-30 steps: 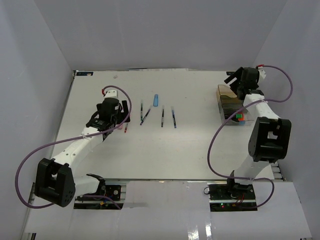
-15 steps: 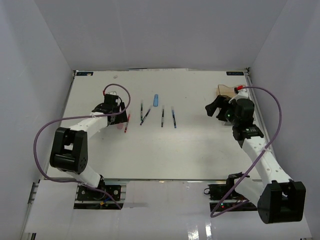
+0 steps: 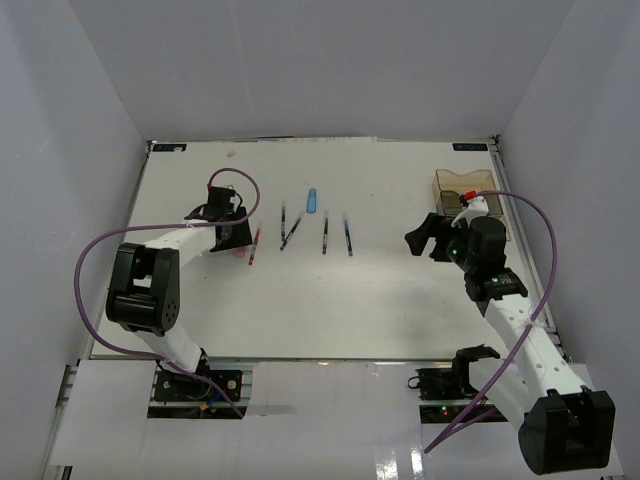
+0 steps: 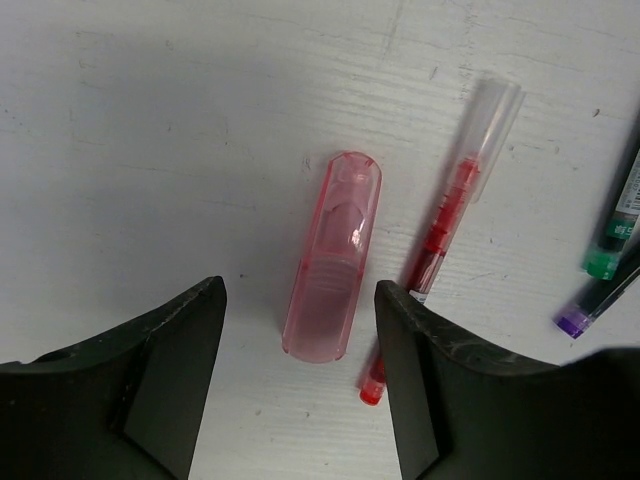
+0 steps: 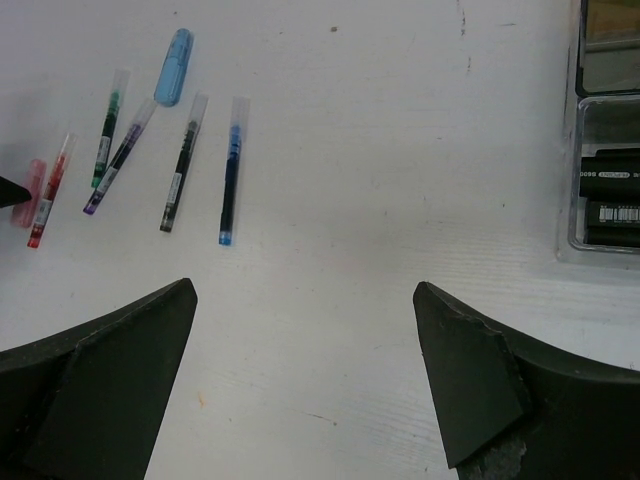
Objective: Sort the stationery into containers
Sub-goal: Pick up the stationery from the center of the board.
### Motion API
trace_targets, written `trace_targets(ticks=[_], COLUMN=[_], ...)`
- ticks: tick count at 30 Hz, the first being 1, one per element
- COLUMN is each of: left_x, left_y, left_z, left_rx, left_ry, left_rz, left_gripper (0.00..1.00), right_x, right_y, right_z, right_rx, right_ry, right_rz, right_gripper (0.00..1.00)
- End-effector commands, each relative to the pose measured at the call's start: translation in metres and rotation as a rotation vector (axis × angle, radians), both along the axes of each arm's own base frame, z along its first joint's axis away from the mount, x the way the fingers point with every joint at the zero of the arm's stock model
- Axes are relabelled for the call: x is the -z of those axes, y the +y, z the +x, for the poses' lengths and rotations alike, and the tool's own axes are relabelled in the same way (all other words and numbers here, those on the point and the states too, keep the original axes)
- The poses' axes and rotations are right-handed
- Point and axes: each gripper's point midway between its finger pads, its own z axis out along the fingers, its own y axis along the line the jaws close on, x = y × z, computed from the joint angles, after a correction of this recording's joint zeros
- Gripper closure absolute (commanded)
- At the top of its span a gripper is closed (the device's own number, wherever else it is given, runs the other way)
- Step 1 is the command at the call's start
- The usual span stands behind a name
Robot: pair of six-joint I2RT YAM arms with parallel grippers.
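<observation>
While the left hand (image 4: 297, 325) is spread open low over the white surface (image 4: 150, 120), its fingers (image 4: 150, 380) flank the near end of a translucent pink piece (image 4: 332, 258) at nine and three o'clock without gripping it. Just beside that piece, at its three o'clock, lies a thin red pen (image 4: 440, 225). Farther toward three o'clock the tips of a green pen (image 4: 612, 235) and a purple pen (image 4: 592, 308) show. Seen from the right wrist, the right hand (image 5: 302, 295) is likewise released, wide open over bare surface and holding nothing. At its eleven o'clock a black pen (image 5: 180, 165) and a blue pen (image 5: 230, 170) lie side by side, with a pastel blue piece (image 5: 173, 68) beyond them. At its two o'clock the clear tray (image 5: 573, 150) holds black markers (image 5: 612, 190). From above, the amber tray (image 3: 452, 186) sits toward the surface's two o'clock corner.
</observation>
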Motion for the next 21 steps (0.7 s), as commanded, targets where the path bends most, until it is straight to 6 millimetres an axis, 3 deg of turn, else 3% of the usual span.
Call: trace_targets(ticks=[1, 16, 20, 21], left_x=[-0.005, 0.012, 0.010, 0.007], left_y=[-0.003, -0.007, -0.008, -0.009], left_z=[0.004, -0.006, -0.006, -0.006], left_rx=[0.015, 0.044, 0.049, 0.050], left_ry=[-0.016, 0.049, 0.049, 0.043], left_rz=[0.000, 0.082, 0.073, 0.071], left_gripper=[0.28, 0.38, 0.48, 0.54], right_x=[-0.006, -0.007, -0.009, -0.010], right_y=[0.003, 0.008, 0.012, 0.013], right_z=[-0.001, -0.007, -0.008, -0.009], right_rx=[-0.027, -0.054, -0.071, -0.075], right_ry=[-0.031, -0.041, -0.047, -0.045], right_rz=[-0.008, 0.010, 0.009, 0.010], right_gripper=[0.04, 0.04, 0.04, 0.04])
